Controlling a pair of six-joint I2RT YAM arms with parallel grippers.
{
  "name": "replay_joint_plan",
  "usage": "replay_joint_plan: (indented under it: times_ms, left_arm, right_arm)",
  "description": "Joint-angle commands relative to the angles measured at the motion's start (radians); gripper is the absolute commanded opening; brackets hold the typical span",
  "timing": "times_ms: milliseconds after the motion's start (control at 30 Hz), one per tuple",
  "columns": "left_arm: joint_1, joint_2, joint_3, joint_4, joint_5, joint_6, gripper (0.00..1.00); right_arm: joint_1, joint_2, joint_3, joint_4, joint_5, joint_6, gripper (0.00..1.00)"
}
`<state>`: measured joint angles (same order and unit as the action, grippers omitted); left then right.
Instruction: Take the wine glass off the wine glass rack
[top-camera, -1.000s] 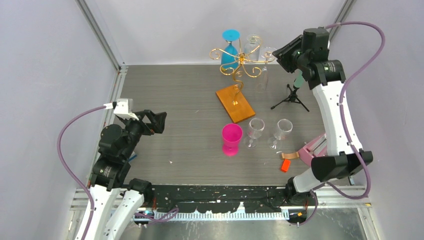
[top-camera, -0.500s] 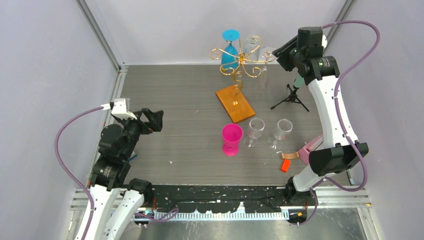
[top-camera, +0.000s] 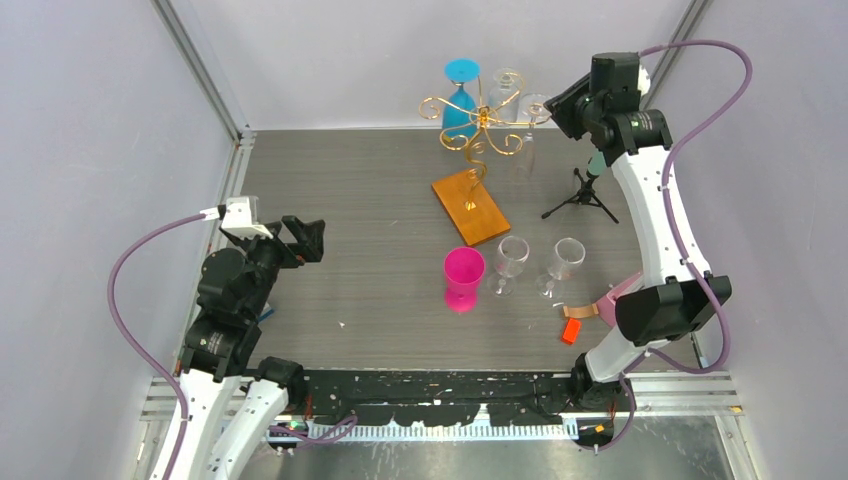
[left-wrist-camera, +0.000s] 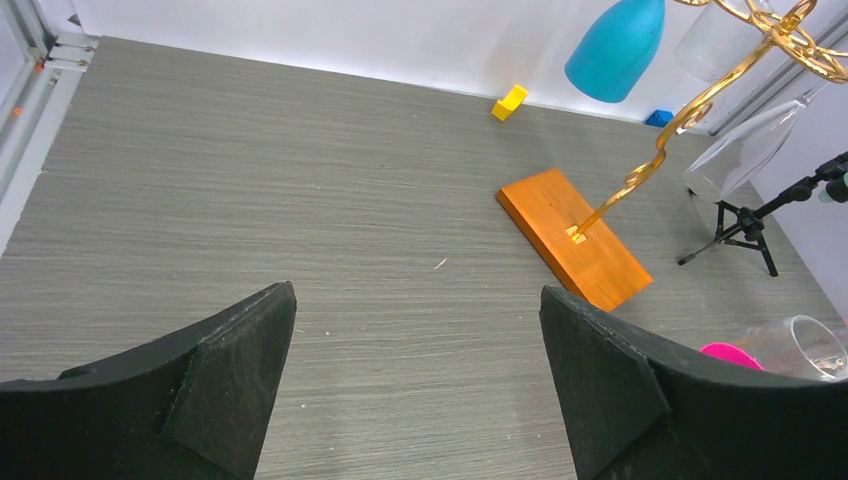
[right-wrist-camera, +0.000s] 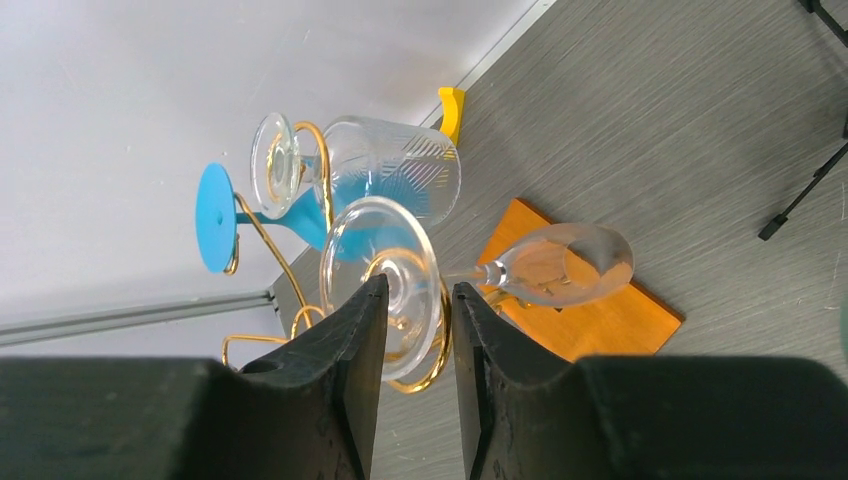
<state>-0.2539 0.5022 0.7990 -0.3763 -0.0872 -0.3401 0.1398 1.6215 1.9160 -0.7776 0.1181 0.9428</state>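
Note:
The wine glass rack is gold wire on an orange-brown base, at the back middle of the table. A clear wine glass hangs upside down from the rack's right arm, its round foot resting in a gold loop. My right gripper is open, with narrow jaws either side of that foot and loop. I cannot tell whether the pads touch the glass. My left gripper is wide open and empty over bare table at the left.
A blue glass and a ribbed clear glass also hang on the rack. A pink cup and two clear glasses stand in front of the base. A black tripod stands at the right, an orange block nearer.
My right gripper has moved in a little toward the rack's right arm and its jaws have narrowed around the glass foot. The left arm has barely shifted.

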Motion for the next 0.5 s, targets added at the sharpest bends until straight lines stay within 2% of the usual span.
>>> replay_joint_plan:
  times_ms: [0,467]
  left_arm:
    - [0.001,0.002,0.005,0.014,-0.021,-0.002,0.95]
    - [0.001,0.006,0.006,0.016,-0.024,0.001,0.95]
  right_arm:
    - [-0.005,0.000,0.027,0.044,0.024,-0.003,0.36]
    - [-0.005,-0.008,-0.063,0.188,0.007,-0.027,0.36]
